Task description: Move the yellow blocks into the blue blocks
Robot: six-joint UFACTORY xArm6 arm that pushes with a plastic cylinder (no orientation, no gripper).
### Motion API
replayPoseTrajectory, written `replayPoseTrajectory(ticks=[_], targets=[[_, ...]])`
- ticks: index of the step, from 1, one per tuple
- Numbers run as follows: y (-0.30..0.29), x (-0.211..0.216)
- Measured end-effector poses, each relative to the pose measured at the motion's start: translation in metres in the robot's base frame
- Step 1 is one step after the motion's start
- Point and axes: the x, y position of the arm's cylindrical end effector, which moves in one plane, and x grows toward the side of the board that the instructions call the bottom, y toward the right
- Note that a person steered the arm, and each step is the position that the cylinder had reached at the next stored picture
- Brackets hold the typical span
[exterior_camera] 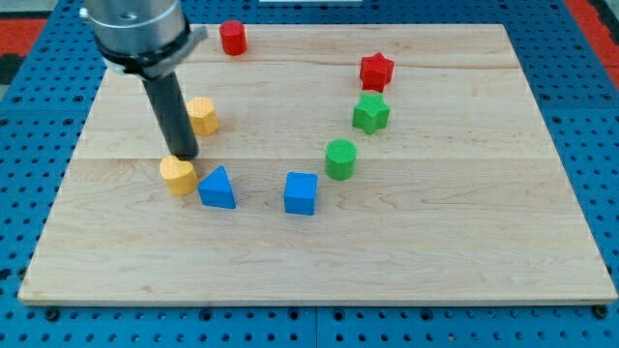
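My tip rests on the board just above a yellow heart block and touches or nearly touches its upper edge. That yellow heart sits right against the left side of a blue triangle block. A second yellow block, hexagonal, stands above and to the right of my tip, beside the rod. A blue cube lies to the right of the triangle, with a gap between them.
A red cylinder stands near the board's top edge. A red star, a green star-like block and a green cylinder form a column on the right. The wooden board lies on a blue pegboard.
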Motion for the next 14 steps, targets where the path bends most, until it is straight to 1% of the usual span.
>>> replayPoseTrajectory(ticks=[1,2,3,4,5,6,7,8,9,10,11,12,13,14], targets=[[-0.041,0.0],[-0.022,0.035],[0.013,0.058],[0.067,0.065],[0.083,0.065],[-0.007,0.041],[-0.029,-0.009],[-0.026,-0.065],[0.023,-0.081],[0.07,-0.045],[0.079,0.005],[0.078,-0.038],[0.024,-0.04],[0.01,0.002]])
